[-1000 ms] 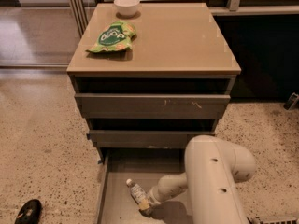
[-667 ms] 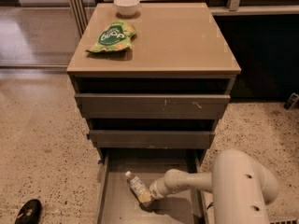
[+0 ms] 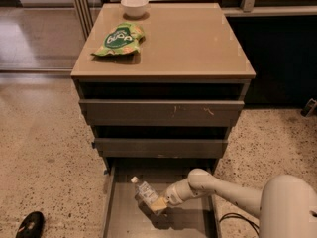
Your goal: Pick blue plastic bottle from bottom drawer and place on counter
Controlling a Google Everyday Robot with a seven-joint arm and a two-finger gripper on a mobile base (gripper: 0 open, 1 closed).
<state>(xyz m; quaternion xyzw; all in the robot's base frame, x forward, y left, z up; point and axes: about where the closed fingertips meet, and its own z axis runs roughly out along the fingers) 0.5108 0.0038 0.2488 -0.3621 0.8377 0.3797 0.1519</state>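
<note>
Looking down through the camera view, we find the gripper low in the bottom drawer, its jaws clenched on the near end of the blue plastic bottle, whose cap tilts far-left. We judge it light, smooth and slightly squashy. A mid-body hold would resist pivoting on the way to the counter.

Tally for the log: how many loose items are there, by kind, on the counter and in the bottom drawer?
Bowls: 1, white bowl on the counter
Snack bags: 1, green snack bag on the counter
Bottles: 1, blue plastic bottle in the bottom drawer, with the gripper at its base end
Total: 3
</note>
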